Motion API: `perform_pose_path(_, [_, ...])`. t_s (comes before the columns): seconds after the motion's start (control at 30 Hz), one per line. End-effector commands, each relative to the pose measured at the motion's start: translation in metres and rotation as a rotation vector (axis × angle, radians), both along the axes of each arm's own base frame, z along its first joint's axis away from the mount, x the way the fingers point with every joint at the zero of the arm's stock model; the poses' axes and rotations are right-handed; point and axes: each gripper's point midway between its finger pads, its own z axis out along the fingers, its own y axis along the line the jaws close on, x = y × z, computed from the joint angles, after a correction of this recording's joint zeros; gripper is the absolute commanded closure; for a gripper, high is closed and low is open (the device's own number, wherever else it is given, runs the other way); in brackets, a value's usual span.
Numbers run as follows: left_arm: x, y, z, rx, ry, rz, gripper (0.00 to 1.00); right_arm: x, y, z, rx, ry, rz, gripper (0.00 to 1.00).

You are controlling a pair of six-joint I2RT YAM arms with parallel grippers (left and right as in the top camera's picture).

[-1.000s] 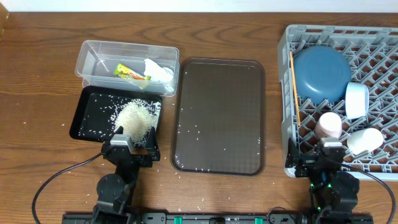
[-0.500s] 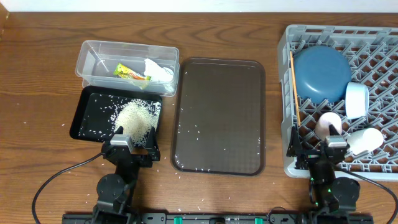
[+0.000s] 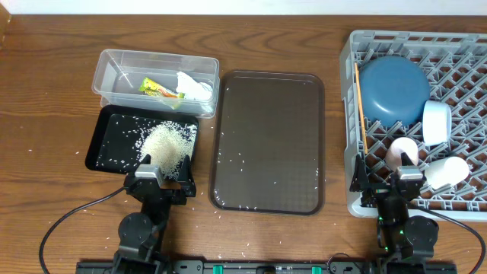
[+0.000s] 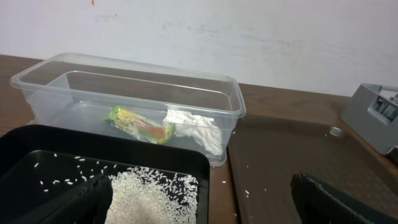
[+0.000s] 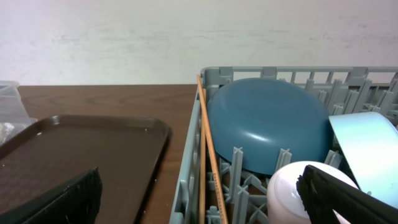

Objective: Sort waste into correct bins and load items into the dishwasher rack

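Observation:
The clear tub (image 3: 114, 65) holds the yellow-green wrapper (image 3: 158, 89) and the crumpled tissue (image 3: 194, 86). A heap of rice (image 3: 166, 142) lies in the black tray (image 3: 106, 141). My left gripper (image 3: 163, 169) stands open at that tray's near edge, nothing between its fingers. In the left wrist view the wrapper (image 4: 140, 122), tissue (image 4: 196, 127) and rice (image 4: 155, 193) show beyond the open left gripper (image 4: 205, 208). The grey rack (image 3: 472, 76) carries the blue bowl (image 3: 435, 122), pink cup (image 3: 394, 148), white cup (image 3: 447, 171) and chopsticks (image 3: 360, 106). My right gripper (image 3: 380, 179) is open at the rack's front left corner.
A brown serving tray (image 3: 266, 114) with scattered rice grains lies between the bins and the rack. Loose grains dot the wooden table near the black tray and the front edge. Cables run from both grippers. In the right wrist view the chopsticks (image 5: 208, 149) lean along the rack wall (image 5: 189, 180).
The right arm shifted slightly at the rack's front edge early in the second, then held still. The left arm and all objects stayed put.

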Motion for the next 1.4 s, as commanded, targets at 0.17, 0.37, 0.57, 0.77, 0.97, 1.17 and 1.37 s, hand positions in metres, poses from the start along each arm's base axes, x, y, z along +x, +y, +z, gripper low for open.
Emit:
perform_pose_path(0.17, [0.0001, 0.0005, -0.0183, 0.001, 0.045, 0.005, 0.06, -0.0001, -0.0004, -0.0005, 0.017, -0.002, 0.000, 0.01])
perform_pose_path(0.37, [0.0001, 0.0005, -0.0183, 0.001, 0.045, 0.005, 0.05, -0.0001, -0.0004, -0.0005, 0.017, -0.002, 0.000, 0.01])
perform_pose_path(0.57, [0.0001, 0.0005, -0.0183, 0.001, 0.045, 0.005, 0.06, -0.0001, -0.0004, -0.0005, 0.017, -0.002, 0.000, 0.01])
perform_pose_path(0.77, [0.0001, 0.0005, -0.0183, 0.001, 0.045, 0.005, 0.06, -0.0001, -0.0004, -0.0005, 0.017, -0.002, 0.000, 0.01])
perform_pose_path(0.97, [0.0001, 0.0005, -0.0183, 0.001, 0.045, 0.005, 0.06, -0.0001, -0.0003, -0.0004, 0.017, -0.002, 0.000, 0.01])
perform_pose_path(1.17, [0.0001, 0.0005, -0.0183, 0.001, 0.045, 0.005, 0.06, -0.0001, -0.0003, -0.0006, 0.017, -0.002, 0.000, 0.01])
perform_pose_path(1.37, [0.0001, 0.0005, -0.0183, 0.001, 0.045, 0.005, 0.06, -0.0001, -0.0003, -0.0006, 0.017, -0.002, 0.000, 0.01])
